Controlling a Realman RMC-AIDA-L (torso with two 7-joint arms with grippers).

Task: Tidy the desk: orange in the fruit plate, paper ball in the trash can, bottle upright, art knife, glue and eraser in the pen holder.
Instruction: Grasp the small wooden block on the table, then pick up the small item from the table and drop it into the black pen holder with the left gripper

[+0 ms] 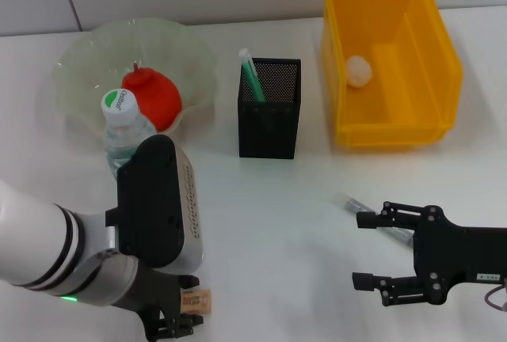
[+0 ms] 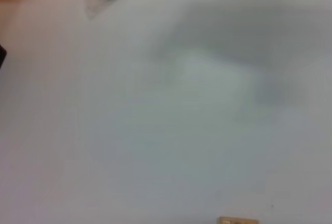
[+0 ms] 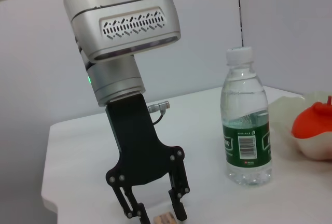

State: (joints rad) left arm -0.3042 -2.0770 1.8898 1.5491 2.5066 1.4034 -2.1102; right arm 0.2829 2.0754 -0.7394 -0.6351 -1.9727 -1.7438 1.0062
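Left pincer straddles one eraser, fingers apart; right pincer gapes beside one art knife, seemingly. One bottle stands upright.

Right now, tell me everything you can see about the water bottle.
The water bottle is clear plastic with a white cap bearing green print and a green label with a barcode. It holds clear water and stands upright, cap on, on the white table. It sits just in front of the translucent fruit plate, though contact is unclear. In the head view the left arm hides its lower part. No gripper touches it.
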